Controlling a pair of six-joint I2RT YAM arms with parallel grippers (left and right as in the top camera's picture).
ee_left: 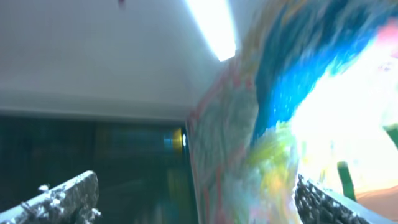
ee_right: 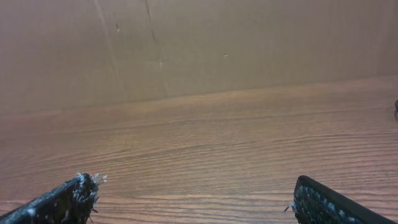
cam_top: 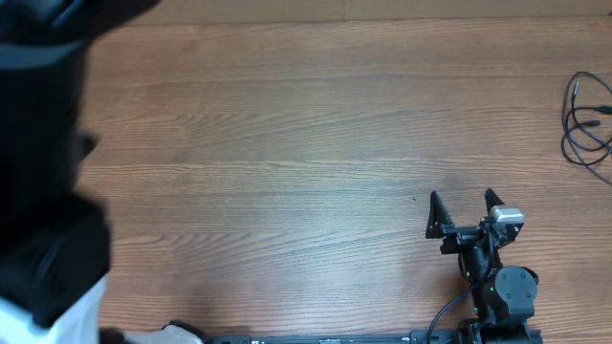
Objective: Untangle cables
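The cables lie as thin black loose loops with small plug ends at the far right edge of the wooden table. My right gripper is open and empty, low over the table near the front right, well short of the cables. In the right wrist view its fingers are wide apart over bare wood. My left arm is a large dark blur at the left, raised close to the overhead camera. The left wrist view points up at a ceiling and a colourful blur, and its fingers are wide apart with nothing between them.
A plain brown wall rises behind the table's far edge. The right arm's base and its thick black cable sit at the front edge. A white object shows at the front left edge.
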